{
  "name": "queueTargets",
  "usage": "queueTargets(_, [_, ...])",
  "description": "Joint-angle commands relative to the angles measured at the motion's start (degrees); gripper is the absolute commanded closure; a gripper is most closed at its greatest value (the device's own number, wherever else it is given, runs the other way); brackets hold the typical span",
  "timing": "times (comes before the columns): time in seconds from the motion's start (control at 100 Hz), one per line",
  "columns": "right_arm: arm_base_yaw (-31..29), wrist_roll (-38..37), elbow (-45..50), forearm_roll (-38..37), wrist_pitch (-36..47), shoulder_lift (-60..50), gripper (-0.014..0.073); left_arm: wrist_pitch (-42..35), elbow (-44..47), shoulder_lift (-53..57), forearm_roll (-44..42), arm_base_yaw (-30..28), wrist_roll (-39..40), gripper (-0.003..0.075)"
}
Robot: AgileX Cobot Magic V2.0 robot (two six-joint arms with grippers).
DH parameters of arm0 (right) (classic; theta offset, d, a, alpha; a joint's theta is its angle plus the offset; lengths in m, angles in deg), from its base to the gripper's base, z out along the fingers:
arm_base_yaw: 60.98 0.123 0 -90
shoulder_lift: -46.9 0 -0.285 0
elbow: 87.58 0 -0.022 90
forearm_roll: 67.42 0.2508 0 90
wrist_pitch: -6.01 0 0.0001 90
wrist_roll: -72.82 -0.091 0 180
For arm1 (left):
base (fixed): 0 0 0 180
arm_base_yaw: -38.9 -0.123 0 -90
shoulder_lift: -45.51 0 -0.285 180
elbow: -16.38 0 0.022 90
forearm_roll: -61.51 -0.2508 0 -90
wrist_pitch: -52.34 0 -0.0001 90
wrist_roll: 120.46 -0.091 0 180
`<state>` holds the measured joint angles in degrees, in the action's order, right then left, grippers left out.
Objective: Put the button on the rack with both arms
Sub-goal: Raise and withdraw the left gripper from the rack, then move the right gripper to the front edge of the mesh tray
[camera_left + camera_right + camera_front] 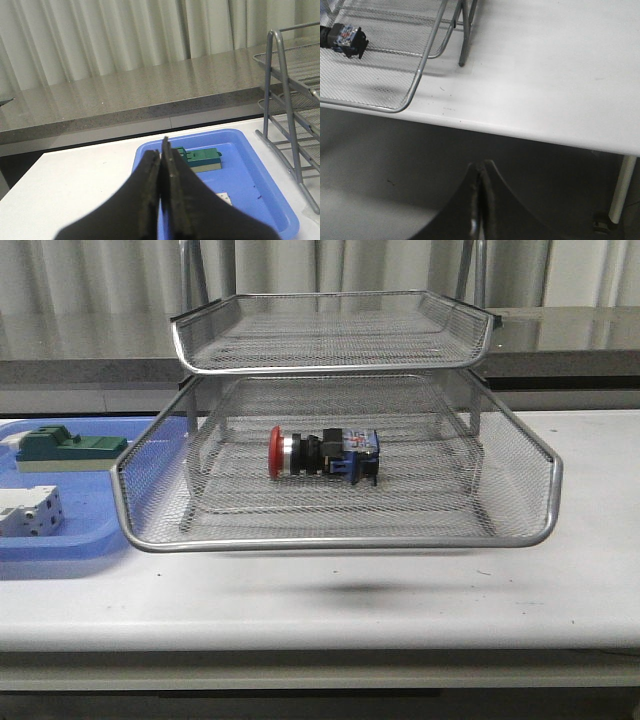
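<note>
**Both claws closed and empty; button lies in the rack**

The left gripper has its two dark fingers pressed flat together, no gap between them and nothing held. It hangs above the white table, at the near end of the blue tray. The right gripper is likewise pinched closed on nothing; it sits off the front edge of the table, out past the rack's right front corner, with dark floor beneath it.

The rack stands in the middle of the table, and everything else is placed from it. The button lies on its side on the mesh floor of the wide lower tier seen in the front view, roughly central, red cap pointing to the rack's left side and blue rear block to its right. A smaller tier sits directly above that one. No arm touches the rack or the button.

Just left of the rack, with its edge tucked under the rack's left rim, is the blue tray. In it lie a green-topped block toward the back and a white module toward the front, apart from each other.
</note>
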<state>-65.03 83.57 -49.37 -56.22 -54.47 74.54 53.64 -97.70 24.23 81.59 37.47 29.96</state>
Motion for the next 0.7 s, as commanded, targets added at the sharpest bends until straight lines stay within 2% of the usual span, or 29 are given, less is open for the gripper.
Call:
queueTargets(0.0, [-0.3,0.1,-1.9,2.1,6.5,0.7,0.0664,-4.9,-1.7,-0.4,0.8,0.0,0.6,0.074])
queueTargets(0.13, [-0.3,0.4,-1.9,6.0,10.5,2.7,0.0664,-4.9,-1.7,-0.4,0.8,0.0,0.6,0.074])
queueTargets(0.22, [-0.3,4.8,-1.9,10.4,10.9,5.8,0.0664,-4.9,-1.7,-0.4,0.8,0.0,0.6,0.074])
queueTargets(0.36, [-0.3,17.5,-1.9,19.6,10.4,12.8,0.0664,-4.9,-1.7,-0.4,0.8,0.0,0.6,0.074])
queueTargets(0.55, [0.1,39.1,-1.9,34.3,9.8,24.0,0.0664,-4.9,-1.7,-0.4,0.8,0.0,0.6,0.074])
queueTargets(0.69, [3.8,53.8,-1.9,40.5,8.4,31.6,0.0664,-4.9,-1.7,-0.4,0.8,0.0,0.6,0.074])
